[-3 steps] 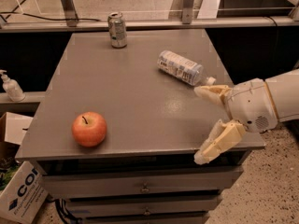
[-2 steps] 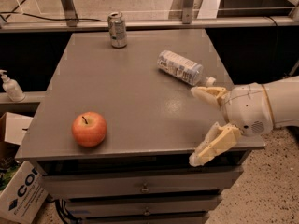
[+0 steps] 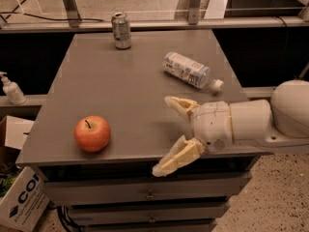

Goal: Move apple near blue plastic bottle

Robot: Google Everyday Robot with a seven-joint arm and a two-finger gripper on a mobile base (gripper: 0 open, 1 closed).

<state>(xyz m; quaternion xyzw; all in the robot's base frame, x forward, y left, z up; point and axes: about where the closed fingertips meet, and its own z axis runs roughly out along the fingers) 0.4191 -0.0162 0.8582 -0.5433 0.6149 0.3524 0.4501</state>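
Note:
The red-orange apple (image 3: 92, 133) with a short dark stem sits upright near the front left corner of the grey table (image 3: 130, 86). The blue plastic bottle (image 3: 189, 70), clear with a pale label and white cap, lies on its side at the right of the table. My gripper (image 3: 166, 135) reaches in from the right over the table's front edge, between the two. Its two cream fingers (image 3: 179, 156) are spread wide and hold nothing. It is well right of the apple and in front of the bottle.
A silver drink can (image 3: 121, 30) stands at the table's back edge. A white pump-top bottle (image 3: 11, 89) stands on a ledge at the left. A cardboard box (image 3: 21, 197) sits on the floor at the lower left. Drawers (image 3: 149, 195) lie below the tabletop.
My gripper has moved left along the table's front edge, closer to the apple. The apple, bottle and can have not moved.

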